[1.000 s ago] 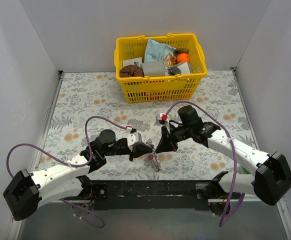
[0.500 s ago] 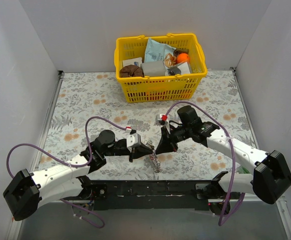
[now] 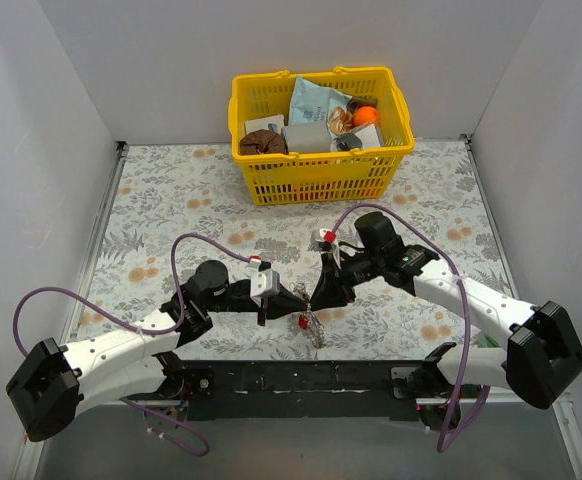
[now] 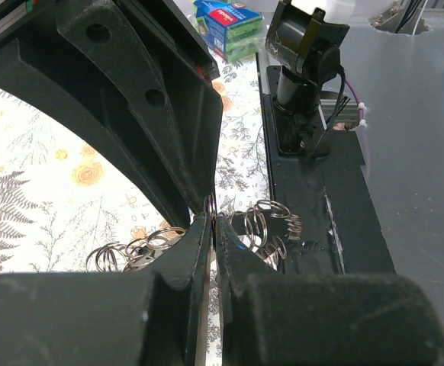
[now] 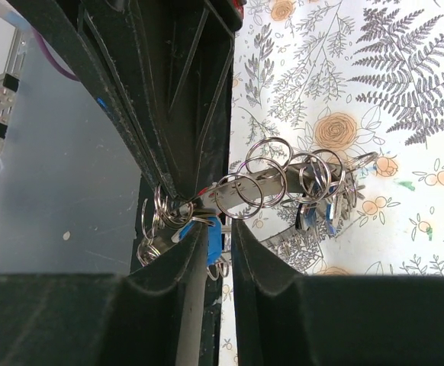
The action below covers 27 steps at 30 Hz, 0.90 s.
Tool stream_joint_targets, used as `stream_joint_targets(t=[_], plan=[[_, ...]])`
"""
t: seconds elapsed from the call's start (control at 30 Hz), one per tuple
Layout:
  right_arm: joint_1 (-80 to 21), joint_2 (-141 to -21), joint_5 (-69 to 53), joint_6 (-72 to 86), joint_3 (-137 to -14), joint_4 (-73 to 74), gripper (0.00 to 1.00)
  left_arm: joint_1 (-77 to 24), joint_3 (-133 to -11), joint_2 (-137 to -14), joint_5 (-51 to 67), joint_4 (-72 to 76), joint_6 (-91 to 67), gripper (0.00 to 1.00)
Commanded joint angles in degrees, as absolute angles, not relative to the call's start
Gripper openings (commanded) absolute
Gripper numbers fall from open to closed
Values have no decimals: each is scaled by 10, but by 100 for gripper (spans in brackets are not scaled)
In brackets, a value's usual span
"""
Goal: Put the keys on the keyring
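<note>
My two grippers meet tip to tip over a bunch of metal near the table's front edge. The left gripper (image 3: 293, 296) (image 4: 213, 217) is shut on the thin edge of the keyring. The keyring (image 5: 277, 180) is a flat silver band threaded with several small wire rings (image 4: 271, 226). The right gripper (image 3: 318, 296) (image 5: 220, 229) is closed to a narrow gap on a blue-headed key (image 5: 214, 238) just under the band. More keys (image 5: 327, 215), one blue, hang further along the band. The bunch (image 3: 311, 326) dangles below both grippers.
A yellow basket (image 3: 321, 178) full of packets stands at the back middle. The black mounting rail (image 3: 301, 378) runs along the near edge, right under the bunch. The right arm's base (image 4: 302, 69) and a blue-green box (image 4: 226, 23) show in the left wrist view.
The left gripper has shifted slightly toward the near edge and the bunch hangs a little lower. The right gripper has hardly moved.
</note>
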State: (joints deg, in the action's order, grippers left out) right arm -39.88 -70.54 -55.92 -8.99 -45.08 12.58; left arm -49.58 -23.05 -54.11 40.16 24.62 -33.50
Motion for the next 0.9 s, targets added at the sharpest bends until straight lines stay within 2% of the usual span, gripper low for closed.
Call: stream_joint_targets(t=[0.0, 0.3, 0.57, 0.87], plan=[[-402, -689, -548, -98, -438, 103, 26, -498, -243, -519, 433, 322, -338, 0], [-403, -678, -555, -99, -432, 97, 34, -498, -246, -520, 432, 323, -339, 0], [-402, -615, -487, -92, -415, 84, 54, -498, -232, -504, 400, 294, -332, 0], [-402, -539, -446, -75, -393, 46, 56, -498, -220, -482, 379, 281, -331, 0]])
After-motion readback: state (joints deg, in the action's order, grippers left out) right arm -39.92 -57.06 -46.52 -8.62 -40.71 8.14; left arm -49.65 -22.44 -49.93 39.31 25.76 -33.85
